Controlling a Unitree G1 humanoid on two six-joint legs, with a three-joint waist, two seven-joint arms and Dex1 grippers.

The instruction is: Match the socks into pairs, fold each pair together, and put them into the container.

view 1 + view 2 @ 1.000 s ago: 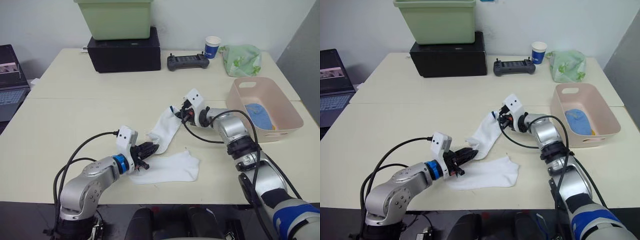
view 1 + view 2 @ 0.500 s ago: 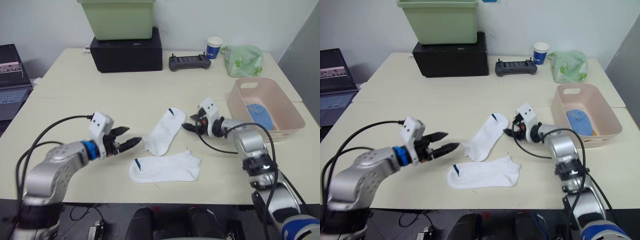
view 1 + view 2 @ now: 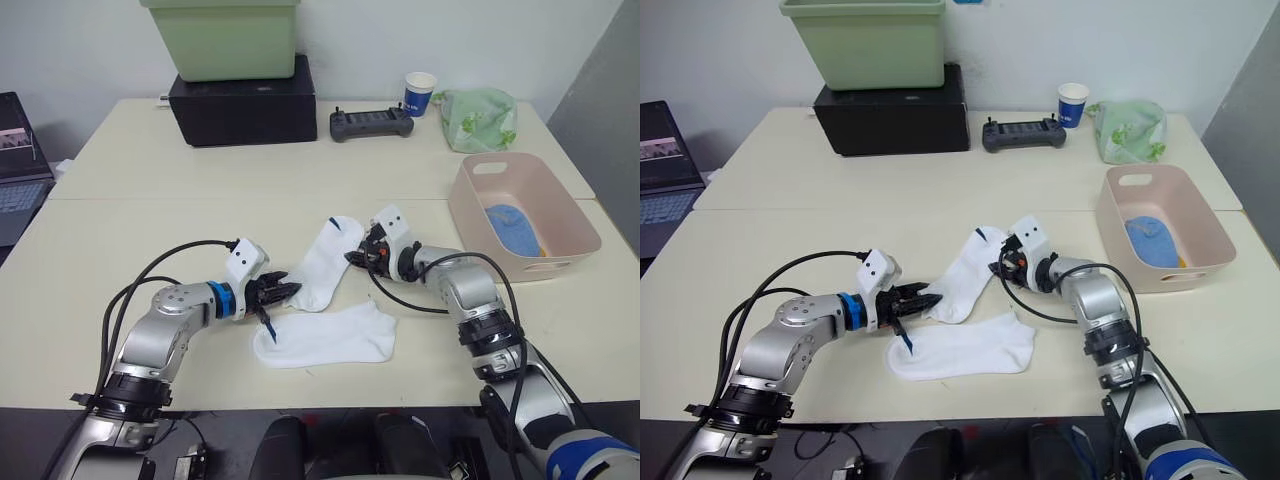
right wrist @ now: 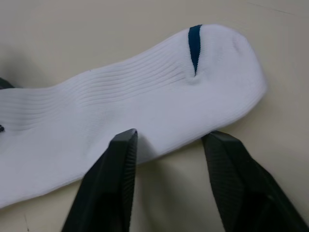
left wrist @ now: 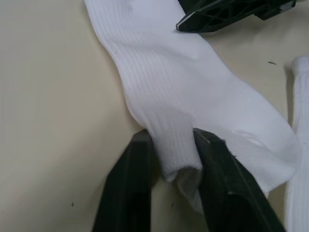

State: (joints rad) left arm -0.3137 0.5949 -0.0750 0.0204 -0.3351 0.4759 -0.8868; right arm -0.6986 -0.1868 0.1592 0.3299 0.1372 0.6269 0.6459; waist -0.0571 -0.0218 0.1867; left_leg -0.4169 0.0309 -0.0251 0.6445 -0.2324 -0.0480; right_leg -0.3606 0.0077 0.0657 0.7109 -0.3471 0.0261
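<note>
The laptop [image 3: 12, 170] at the far left is cut off by the picture's edge, and the top of the light green bin [image 3: 222, 35] runs out past the upper edge. In the pink container [image 3: 520, 215], the light blue socks [image 3: 512, 230] lie partly behind the near wall, so how many there are cannot be told. The left pincer [image 5: 169, 164] covers the end of the upper white sock [image 3: 322, 262]. The print on the paper cup [image 3: 419, 93] is too small to read.
</note>
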